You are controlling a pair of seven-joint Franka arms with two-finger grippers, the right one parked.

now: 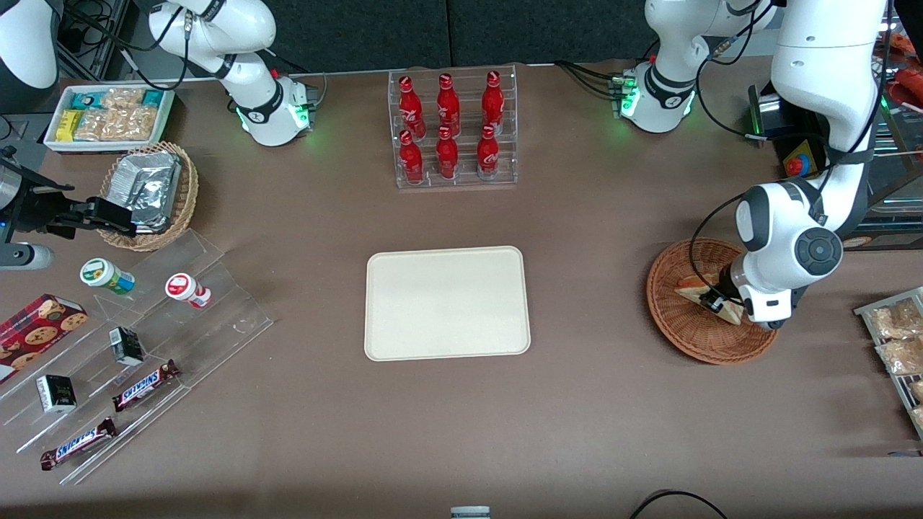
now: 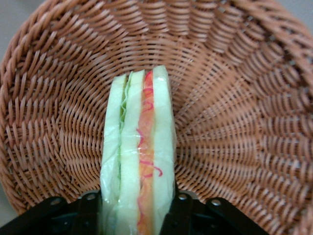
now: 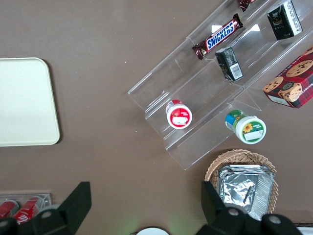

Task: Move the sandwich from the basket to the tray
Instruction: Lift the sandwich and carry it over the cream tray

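Note:
The sandwich [image 2: 139, 137], a plastic-wrapped white bread wedge with green and red-orange filling, stands on edge inside the reddish-brown wicker basket [image 2: 234, 98]. My left gripper [image 2: 137, 218] is down in the basket, its two black fingers [image 2: 178, 215] pressed against the sandwich's two bread faces, shut on it. In the front view the gripper [image 1: 714, 301] is low over the basket [image 1: 685, 335] at the working arm's end of the table, with the sandwich [image 1: 694, 285] showing beside it. The cream tray [image 1: 447, 303] lies bare in the middle of the table, well apart from the basket.
An acrylic rack of red bottles [image 1: 451, 130] stands farther from the camera than the tray. Snack packets [image 1: 898, 339] lie beside the basket at the table's edge. A clear stepped display [image 1: 137, 346] with snacks and a tan foil-pack basket [image 1: 148, 191] sit toward the parked arm's end.

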